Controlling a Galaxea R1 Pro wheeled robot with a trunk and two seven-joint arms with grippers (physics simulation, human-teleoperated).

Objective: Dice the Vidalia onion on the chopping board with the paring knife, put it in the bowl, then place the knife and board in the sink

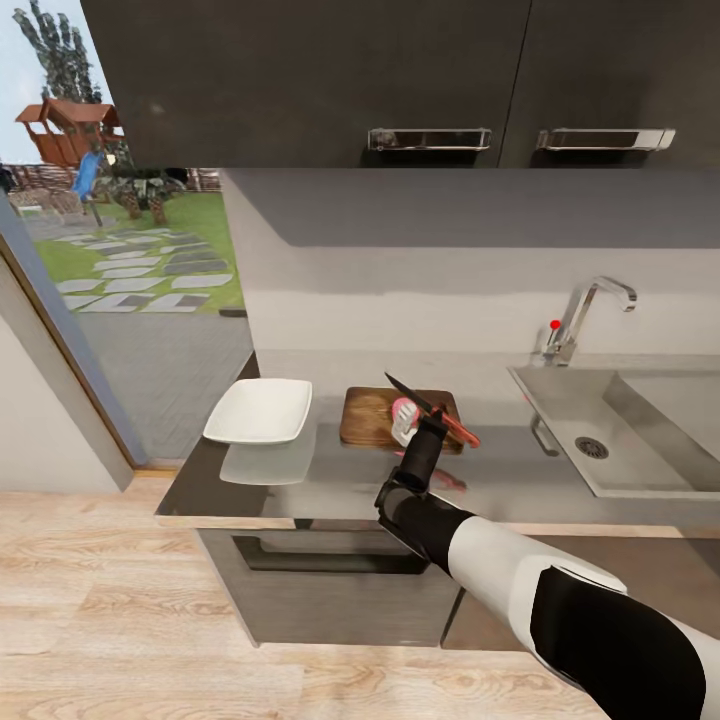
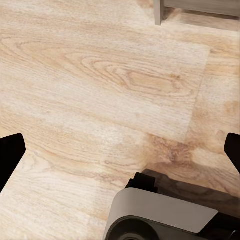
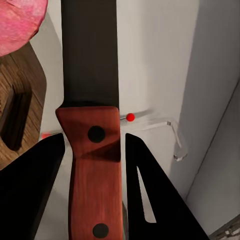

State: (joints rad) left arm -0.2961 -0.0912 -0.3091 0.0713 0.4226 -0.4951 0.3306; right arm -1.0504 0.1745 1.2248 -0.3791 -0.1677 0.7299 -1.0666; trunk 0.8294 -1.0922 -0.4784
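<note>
Your right gripper (image 3: 92,150) clamps the paring knife (image 1: 432,410) over the chopping board (image 1: 368,417), the onion (image 1: 404,418) on that board beneath; a slanted stroke could knock the onion off, while your left gripper (image 2: 120,150) hangs open

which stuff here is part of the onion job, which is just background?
Job: paring knife in right hand, onion, chopping board, bowl, sink, countertop.

Background: upper cabinets, window, wood floor.
</note>
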